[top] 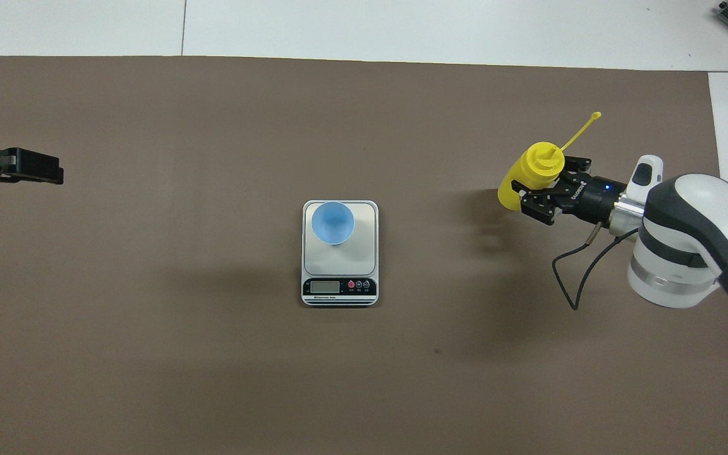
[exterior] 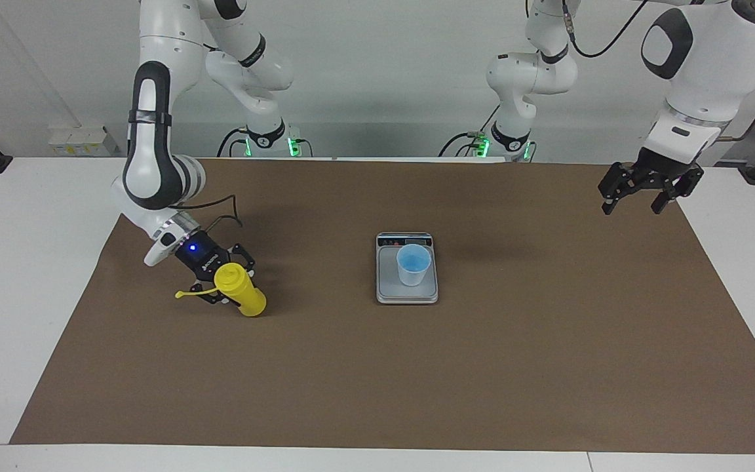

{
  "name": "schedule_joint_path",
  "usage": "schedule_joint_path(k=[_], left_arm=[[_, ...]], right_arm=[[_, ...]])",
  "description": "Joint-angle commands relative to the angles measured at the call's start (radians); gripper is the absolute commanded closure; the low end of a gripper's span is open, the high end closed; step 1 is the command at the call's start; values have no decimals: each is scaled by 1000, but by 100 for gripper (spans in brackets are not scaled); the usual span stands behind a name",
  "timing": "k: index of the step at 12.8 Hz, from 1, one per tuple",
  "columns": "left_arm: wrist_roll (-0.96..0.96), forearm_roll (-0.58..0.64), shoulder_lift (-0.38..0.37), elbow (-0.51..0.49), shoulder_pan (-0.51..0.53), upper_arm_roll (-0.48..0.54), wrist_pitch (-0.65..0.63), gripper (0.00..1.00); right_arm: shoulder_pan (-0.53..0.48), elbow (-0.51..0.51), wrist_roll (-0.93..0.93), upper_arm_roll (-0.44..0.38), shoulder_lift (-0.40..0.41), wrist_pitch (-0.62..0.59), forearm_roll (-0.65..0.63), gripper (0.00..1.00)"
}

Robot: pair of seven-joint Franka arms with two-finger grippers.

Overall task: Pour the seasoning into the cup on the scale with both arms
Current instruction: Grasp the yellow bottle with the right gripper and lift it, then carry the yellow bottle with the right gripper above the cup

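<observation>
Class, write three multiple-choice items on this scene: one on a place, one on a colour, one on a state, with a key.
1. Where is the cup?
A. on the scale
B. on the brown mat beside it
C. in a gripper

2. What colour is the bottle?
A. red
B. yellow
C. green

3. What is the right gripper doing?
A. hanging empty
B. holding the cup
C. gripping the bottle

Key: 1 A, the cup stands on the weighing plate. 2 B, it is bright yellow. 3 C, its jaws clasp the tilted bottle, while the left gripper waits empty.
</observation>
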Motion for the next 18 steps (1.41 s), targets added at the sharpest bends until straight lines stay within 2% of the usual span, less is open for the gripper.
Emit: schedule_joint_path(k=[1,6,10,14,16,18], left_arm=[[-10,3,-6,8,78,-71,-23,0],[-10,3,-11,-5,92,-92,-25,0],[-4,3,-15,-9,87,-92,-28,0],[-4,4,-15,-9,87,-92,-29,0],[-2,4,-15,-9,87,-92,-25,0],[-4,3,-15,-9,89,-92,-22,0]], right_arm=[[11,59,182,1,-26,6,-200,74],[92,135,455,1,-33,36,-537,73],[195,202,792,3,-25,53,-931,72],[284,208,1095,3,-16,96,-1327,72],[324,207,1152,3,-16,87,-1499,72],[358,204,1172,3,-16,75,-1603,72]])
